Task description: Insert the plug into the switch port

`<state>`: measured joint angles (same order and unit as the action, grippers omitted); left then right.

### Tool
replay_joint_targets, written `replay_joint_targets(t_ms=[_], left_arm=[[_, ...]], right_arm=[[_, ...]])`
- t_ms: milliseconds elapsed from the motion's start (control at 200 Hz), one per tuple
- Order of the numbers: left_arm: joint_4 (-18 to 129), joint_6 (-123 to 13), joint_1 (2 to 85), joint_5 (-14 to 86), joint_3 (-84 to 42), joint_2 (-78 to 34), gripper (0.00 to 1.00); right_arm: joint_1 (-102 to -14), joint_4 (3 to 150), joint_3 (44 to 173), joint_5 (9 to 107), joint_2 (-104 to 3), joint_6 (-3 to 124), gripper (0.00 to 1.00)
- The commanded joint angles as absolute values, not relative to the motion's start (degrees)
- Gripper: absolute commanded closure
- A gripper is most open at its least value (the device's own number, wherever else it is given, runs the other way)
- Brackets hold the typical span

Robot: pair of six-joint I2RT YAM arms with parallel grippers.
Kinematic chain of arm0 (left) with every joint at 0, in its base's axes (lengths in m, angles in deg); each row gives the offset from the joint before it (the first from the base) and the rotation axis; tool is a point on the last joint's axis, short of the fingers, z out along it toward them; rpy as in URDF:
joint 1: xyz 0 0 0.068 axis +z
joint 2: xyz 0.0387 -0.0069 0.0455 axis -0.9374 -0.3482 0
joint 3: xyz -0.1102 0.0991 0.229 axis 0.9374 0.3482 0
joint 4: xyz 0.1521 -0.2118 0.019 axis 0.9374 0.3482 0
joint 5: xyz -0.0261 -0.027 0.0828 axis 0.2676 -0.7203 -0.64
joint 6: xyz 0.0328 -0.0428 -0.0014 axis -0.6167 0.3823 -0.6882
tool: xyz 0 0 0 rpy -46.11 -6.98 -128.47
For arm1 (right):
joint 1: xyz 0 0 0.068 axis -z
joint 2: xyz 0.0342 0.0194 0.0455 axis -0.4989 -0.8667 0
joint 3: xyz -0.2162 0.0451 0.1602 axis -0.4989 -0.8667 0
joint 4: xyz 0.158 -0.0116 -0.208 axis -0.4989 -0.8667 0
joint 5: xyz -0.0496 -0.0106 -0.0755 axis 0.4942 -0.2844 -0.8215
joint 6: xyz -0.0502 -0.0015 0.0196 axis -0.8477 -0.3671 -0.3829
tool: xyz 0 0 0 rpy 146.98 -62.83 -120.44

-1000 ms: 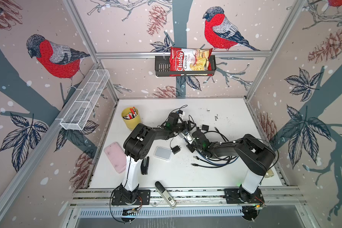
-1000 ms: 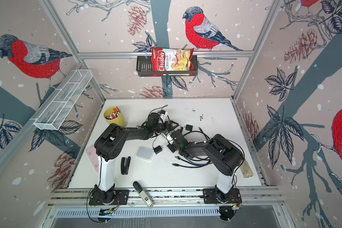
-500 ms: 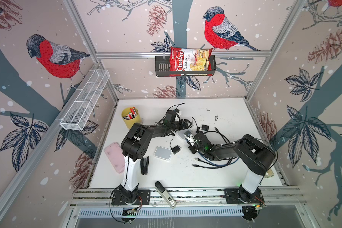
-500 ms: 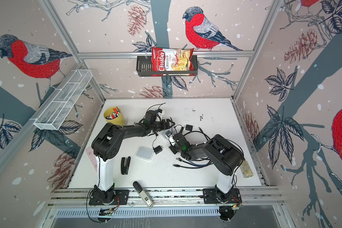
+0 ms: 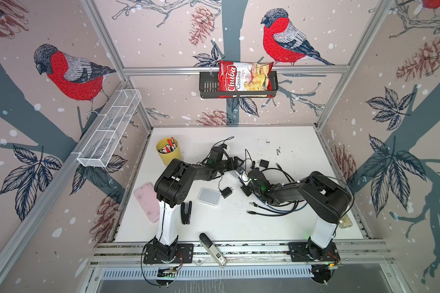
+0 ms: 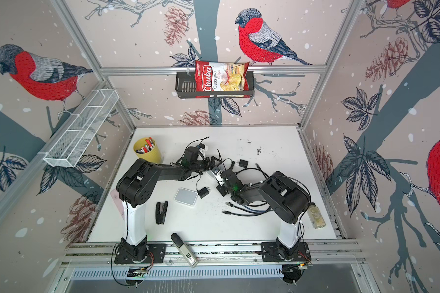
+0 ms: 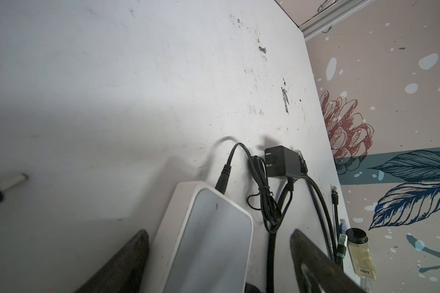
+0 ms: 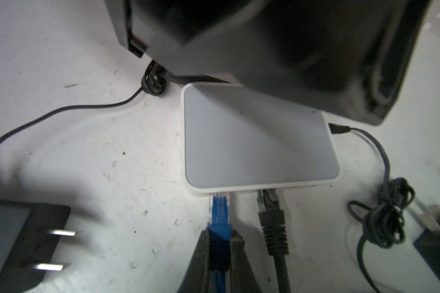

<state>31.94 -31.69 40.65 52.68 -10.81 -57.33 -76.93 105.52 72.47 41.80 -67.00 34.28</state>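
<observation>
Plug (image 8: 219, 213) between right fingers (image 8: 200, 256) touches switch (image 8: 259, 142) port edge.

Blue plug (image 8: 219, 215) in pincer (image 8: 220, 237), tip at white switch (image 8: 259, 142)

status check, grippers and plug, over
Left gripper open, astride the switch. Right gripper shut on blue plug, tip at the switch edge, seating unclear. Black plug close alongside, not blocking.
</observation>
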Motion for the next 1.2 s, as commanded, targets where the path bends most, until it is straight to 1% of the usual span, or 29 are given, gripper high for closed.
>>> replay_joint_targets(t_ms=[0, 270, 415, 530, 730, 875, 1046, 1196], left_arm=[[32.1, -30.7, 39.7, 57.8, -10.4, -57.5, 0.14], [35.7, -34.7, 39.7, 60.1, -11.4, -58.6, 0.14], [39.4, -36.7, 39.6, 60.2, -12.6, -59.4, 0.17], [41.9, -37.6, 39.5, 59.7, -13.0, -59.4, 0.18], [45.6, -38.5, 37.6, 58.2, -14.0, -59.8, 0.18], [44.8, -37.1, 36.5, 57.5, -13.0, -60.0, 0.18], [44.1, -37.1, 35.6, 58.2, -13.4, -60.7, 0.18], [43.6, -38.0, 35.4, 59.3, -13.7, -61.5, 0.18]], right_arm=[[-77.0, 106.8, 73.8, 41.2, -67.4, 34.7, 0.91], [-76.9, 106.1, 74.2, 46.1, -66.5, 27.8, 0.9], [-76.8, 108.0, 74.2, 47.5, -66.6, 24.9, 0.91], [-76.3, 109.3, 74.2, 47.8, -66.8, 24.6, 0.91], [-76.1, 111.8, 74.4, 44.2, -67.6, 27.2, 0.91], [-76.4, 112.4, 74.9, 42.0, -67.6, 30.0, 0.91], [-76.8, 114.3, 74.6, 44.2, -68.0, 28.9, 0.91], [-76.9, 117.0, 73.9, 47.8, -67.6, 25.2, 0.91]])
